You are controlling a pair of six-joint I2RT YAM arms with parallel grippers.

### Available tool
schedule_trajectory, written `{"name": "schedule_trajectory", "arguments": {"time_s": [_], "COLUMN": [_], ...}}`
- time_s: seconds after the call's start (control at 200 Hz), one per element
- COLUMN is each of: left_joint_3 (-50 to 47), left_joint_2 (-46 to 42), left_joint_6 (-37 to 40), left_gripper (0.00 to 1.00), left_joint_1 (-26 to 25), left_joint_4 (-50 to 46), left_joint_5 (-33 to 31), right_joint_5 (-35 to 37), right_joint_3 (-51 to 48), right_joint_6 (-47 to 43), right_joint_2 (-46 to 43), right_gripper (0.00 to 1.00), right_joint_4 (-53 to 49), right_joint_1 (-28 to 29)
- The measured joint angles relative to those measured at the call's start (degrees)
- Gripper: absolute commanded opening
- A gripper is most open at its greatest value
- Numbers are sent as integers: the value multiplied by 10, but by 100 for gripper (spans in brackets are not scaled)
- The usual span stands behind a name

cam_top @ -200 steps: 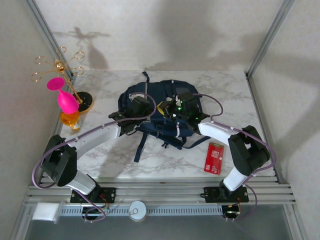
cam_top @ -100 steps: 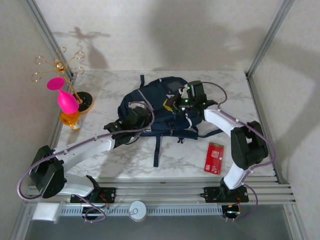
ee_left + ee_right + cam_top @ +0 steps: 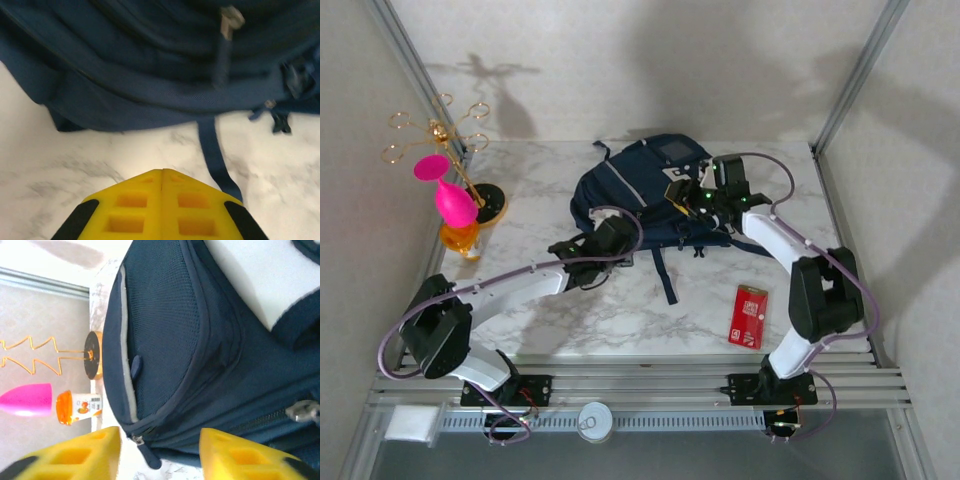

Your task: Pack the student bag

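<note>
1. So the student bag (image 3: pixel 638 185) lies flat toward the far middle of the bench (image 3: pixel 570 310), with its long axis running roughly left-to-right.
2. The right hand (image 3: pixel 160 440) looks nearer. It's up against the bag's right side with its fingers spread, pinching nothing.
3. The left hand (image 3: pixel 162 172) is pressed together and empty, just off the bag's near edge, so the bag sits straight ahead of its tips.

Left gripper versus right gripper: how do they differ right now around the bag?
The left gripper is shut, yellow jaws pressed together with nothing between; the right gripper stands open, empty. The left gripper hangs over the bare marble table just short of the near edge of the student bag; the right gripper is at the bag's right side. Both face the bag, neither holding it.
</note>
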Motion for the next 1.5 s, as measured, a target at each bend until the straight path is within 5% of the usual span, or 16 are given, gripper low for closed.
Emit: {"name": "schedule_trajectory", "arguments": {"time_s": [0.235, 0.365, 0.616, 0.956, 1.497], "left_joint_3": [11, 18, 41, 84, 141], "left_joint_2": [-9, -7, 11, 32, 113], "left_joint_6": [64, 85, 101, 97, 113], "left_gripper": [27, 31, 37, 44, 41], "left_joint_1": [47, 50, 61, 63, 36], "left_joint_4": [16, 24, 30, 13, 17], "left_joint_5": [20, 31, 41, 59, 79], "right_joint_5": [61, 91, 146, 186, 157], "right_joint_3": [-16, 10, 49, 65, 21], "right_joint_6": [86, 123, 170, 188, 207], "right_joint_2": [-2, 38, 83, 96, 45], "right_gripper": [54, 45, 44, 0, 0], "right_joint_4": [27, 33, 25, 3, 21], "right_joint_1": [64, 81, 89, 94, 78]}}
